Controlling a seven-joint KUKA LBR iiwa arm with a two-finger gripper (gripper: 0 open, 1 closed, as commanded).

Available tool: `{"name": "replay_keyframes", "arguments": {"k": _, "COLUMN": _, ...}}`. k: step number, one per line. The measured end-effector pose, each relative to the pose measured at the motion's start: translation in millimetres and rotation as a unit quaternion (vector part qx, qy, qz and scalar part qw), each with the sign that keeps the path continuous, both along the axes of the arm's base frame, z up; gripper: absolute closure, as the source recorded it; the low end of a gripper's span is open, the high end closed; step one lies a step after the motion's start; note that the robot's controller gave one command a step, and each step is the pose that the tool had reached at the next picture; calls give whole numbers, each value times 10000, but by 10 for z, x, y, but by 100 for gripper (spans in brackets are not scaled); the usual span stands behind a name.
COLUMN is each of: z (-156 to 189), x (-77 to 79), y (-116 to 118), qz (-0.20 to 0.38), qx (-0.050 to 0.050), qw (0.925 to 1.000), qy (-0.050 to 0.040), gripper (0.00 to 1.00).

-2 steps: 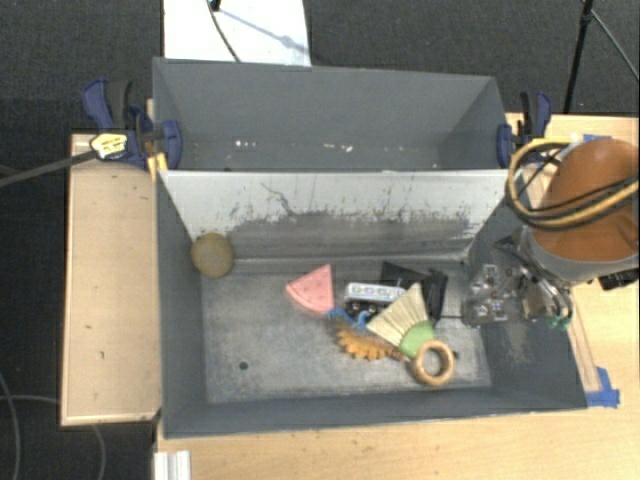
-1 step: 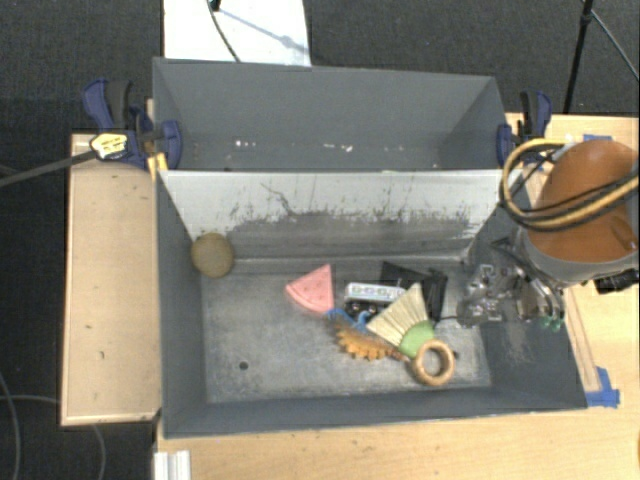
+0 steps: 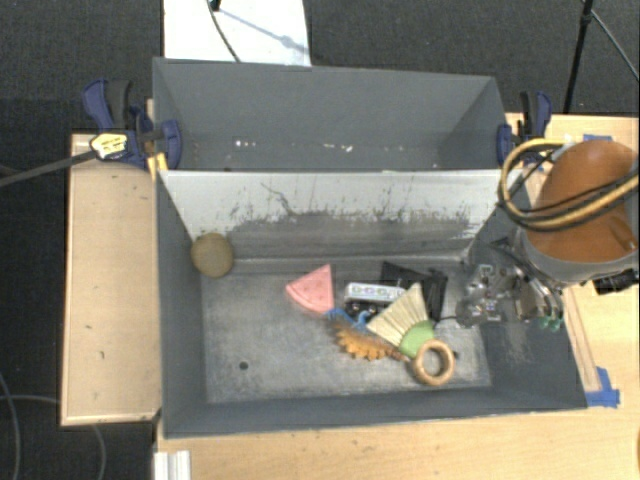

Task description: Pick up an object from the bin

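My gripper (image 3: pixel 478 303) hangs at the right side of the bin, just right of a small heap. Nearest to it lies a black flat piece (image 3: pixel 425 286) and a wooden ring (image 3: pixel 434 362). A white fan-shaped shuttlecock with a green tip (image 3: pixel 403 318) lies between them. Nothing shows between the fingers.
Further left in the heap lie a white and blue tube (image 3: pixel 372 293), a brown toothed piece (image 3: pixel 360 344) and a pink wedge (image 3: pixel 312 289). A tan ball (image 3: pixel 212 255) rests in the far left corner. The arm with its orange cover and cables stands over the bin's right wall.
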State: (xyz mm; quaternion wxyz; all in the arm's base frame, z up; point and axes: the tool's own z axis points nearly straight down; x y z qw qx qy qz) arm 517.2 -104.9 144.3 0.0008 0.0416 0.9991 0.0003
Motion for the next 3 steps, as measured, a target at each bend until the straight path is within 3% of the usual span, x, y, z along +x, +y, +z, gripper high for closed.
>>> {"name": "replay_keyframes", "arguments": {"k": 1, "z": 291, "x": -91, "y": 76, "qz": 1091, "qx": -7, "qw": 9940, "qy": -4, "gripper": 100}}
{"name": "replay_keyframes", "arguments": {"k": 2, "z": -6, "x": 150, "y": 92, "qz": 725, "qx": 1, "qw": 9974, "qy": 6, "gripper": 0}}
{"name": "replay_keyframes", "arguments": {"k": 3, "z": 8, "x": 147, "y": 89, "qz": 733, "qx": -3, "qw": 9973, "qy": 2, "gripper": 0}}
